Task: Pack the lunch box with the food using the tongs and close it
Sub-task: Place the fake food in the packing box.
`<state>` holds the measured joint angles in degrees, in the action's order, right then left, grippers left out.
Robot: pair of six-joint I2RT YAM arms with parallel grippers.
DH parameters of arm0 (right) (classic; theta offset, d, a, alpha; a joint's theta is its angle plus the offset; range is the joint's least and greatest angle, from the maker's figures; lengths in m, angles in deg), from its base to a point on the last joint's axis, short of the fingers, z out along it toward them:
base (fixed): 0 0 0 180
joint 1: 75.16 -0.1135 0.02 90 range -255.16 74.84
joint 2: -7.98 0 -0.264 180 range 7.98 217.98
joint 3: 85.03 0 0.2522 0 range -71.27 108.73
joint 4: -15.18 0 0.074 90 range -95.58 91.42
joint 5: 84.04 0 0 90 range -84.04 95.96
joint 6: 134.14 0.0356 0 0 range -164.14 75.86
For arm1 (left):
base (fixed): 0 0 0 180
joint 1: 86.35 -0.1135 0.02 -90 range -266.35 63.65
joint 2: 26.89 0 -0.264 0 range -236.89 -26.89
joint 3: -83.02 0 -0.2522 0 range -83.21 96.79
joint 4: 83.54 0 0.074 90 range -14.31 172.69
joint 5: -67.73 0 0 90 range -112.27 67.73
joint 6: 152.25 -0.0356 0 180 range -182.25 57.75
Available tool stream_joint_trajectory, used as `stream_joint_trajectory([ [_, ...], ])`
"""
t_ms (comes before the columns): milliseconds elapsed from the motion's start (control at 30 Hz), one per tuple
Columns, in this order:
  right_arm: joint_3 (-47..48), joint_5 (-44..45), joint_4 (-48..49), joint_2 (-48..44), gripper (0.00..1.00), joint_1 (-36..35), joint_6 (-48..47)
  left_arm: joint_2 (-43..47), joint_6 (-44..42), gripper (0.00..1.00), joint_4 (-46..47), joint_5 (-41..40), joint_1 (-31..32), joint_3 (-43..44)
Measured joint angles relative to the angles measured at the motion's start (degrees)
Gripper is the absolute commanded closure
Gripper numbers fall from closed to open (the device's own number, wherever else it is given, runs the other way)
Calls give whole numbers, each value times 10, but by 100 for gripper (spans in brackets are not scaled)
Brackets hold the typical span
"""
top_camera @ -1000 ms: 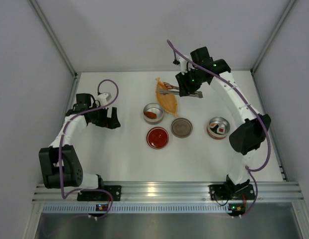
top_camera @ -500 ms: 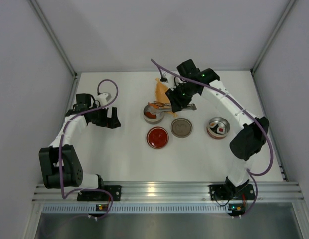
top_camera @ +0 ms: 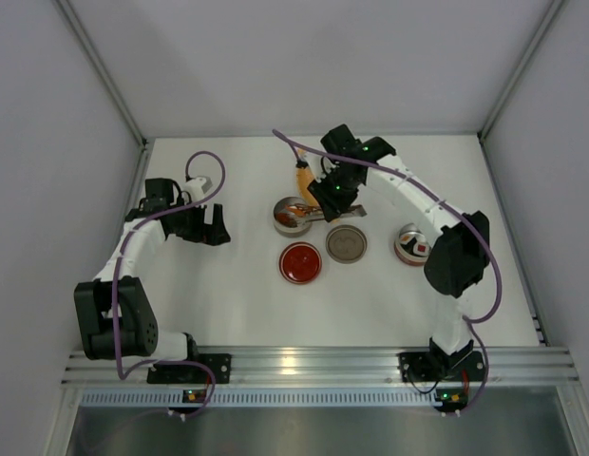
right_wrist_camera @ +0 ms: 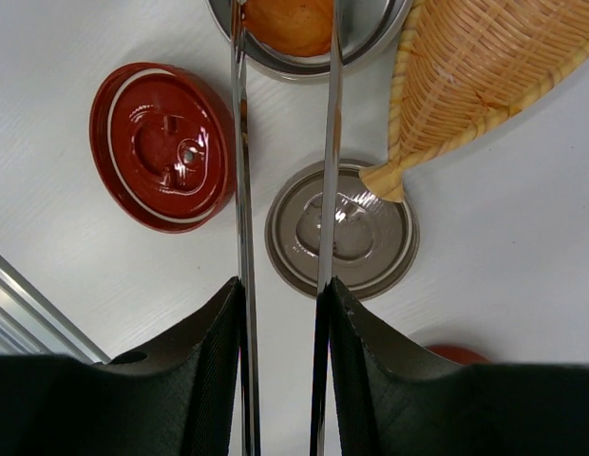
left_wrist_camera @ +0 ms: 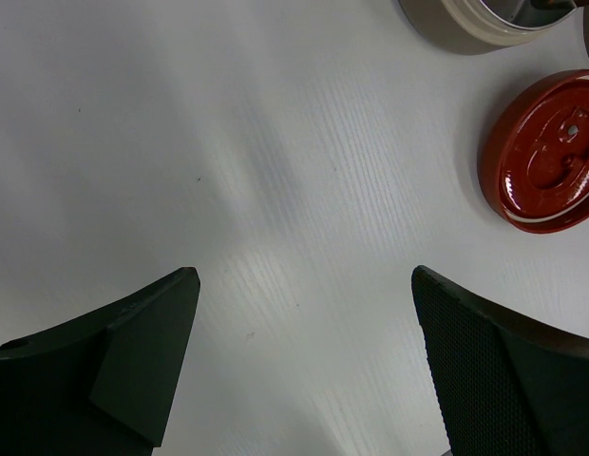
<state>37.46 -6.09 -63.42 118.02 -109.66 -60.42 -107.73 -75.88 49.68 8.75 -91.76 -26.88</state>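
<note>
My right gripper (right_wrist_camera: 280,290) is shut on the tongs (right_wrist_camera: 330,142), squeezing their two silver arms. The arms reach forward over a steel lunch box bowl (right_wrist_camera: 370,43) holding an orange-brown lump of food (right_wrist_camera: 290,24). The tong tips run off the top edge, so I cannot tell whether they touch the lump. From above, the right gripper (top_camera: 337,195) hangs just right of that bowl (top_camera: 293,215). A second steel bowl (top_camera: 411,243) with a brown-and-white food cube sits at the right, partly behind the right arm. My left gripper (top_camera: 204,226) stands open over bare table, fingers (left_wrist_camera: 133,361) wide apart.
A red lid (top_camera: 300,262) and a grey metal lid (top_camera: 346,244) lie side by side in front of the bowl. The orange woven leaf-shaped dish (right_wrist_camera: 484,66) lies behind the bowl, mostly under the right arm in the top view. White walls enclose the table.
My right arm has swung left and nearer with the tongs, from above the leaf dish to above the left steel bowl. The left arm has not moved.
</note>
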Motion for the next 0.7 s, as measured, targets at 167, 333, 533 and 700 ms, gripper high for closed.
stream_joint_trajectory([
  [167, 10, 10, 1, 14, 76, 0, 0, 0, 0, 2, 0, 0, 0, 0],
  [333, 41, 12, 1, 38, 67, 0, 4, 0, 0, 2, 0, 0, 0, 0],
  [533, 66, 12, -2, 50, 57, 0, 6, 0, 0, 2, 0, 0, 0, 0],
  [700, 73, 11, -3, 50, 54, 0, 9, 0, 0, 2, 0, 0, 0, 0],
])
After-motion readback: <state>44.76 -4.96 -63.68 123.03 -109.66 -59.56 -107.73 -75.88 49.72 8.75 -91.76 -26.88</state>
